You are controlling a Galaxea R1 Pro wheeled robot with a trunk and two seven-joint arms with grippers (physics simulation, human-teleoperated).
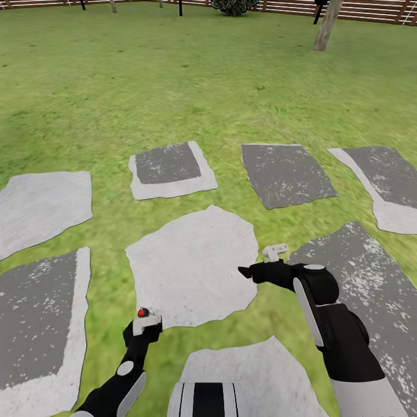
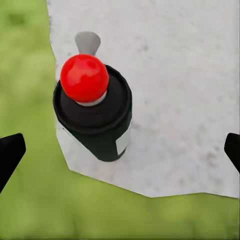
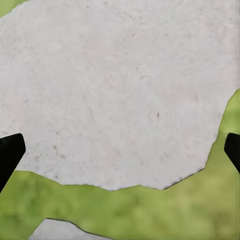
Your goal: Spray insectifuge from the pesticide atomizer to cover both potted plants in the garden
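The pesticide atomizer (image 2: 95,112) stands alone near the edge of a pale stone slab (image 1: 194,266), with open grass (image 1: 174,87) just beyond that edge.

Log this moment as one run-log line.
left gripper: open, above atomizer | atomizer: upright at slab edge | right gripper: open, empty

Left arm (image 1: 119,382): black, extended forward and low; left gripper (image 2: 120,152) pointed downward, fingertips (image 2: 10,152) spread wide, nothing between them. Right arm (image 1: 333,324): black and white, bent at the elbow, forearm angled inward; right gripper (image 3: 120,152) likewise spread, fingertips (image 3: 10,152) apart and empty.
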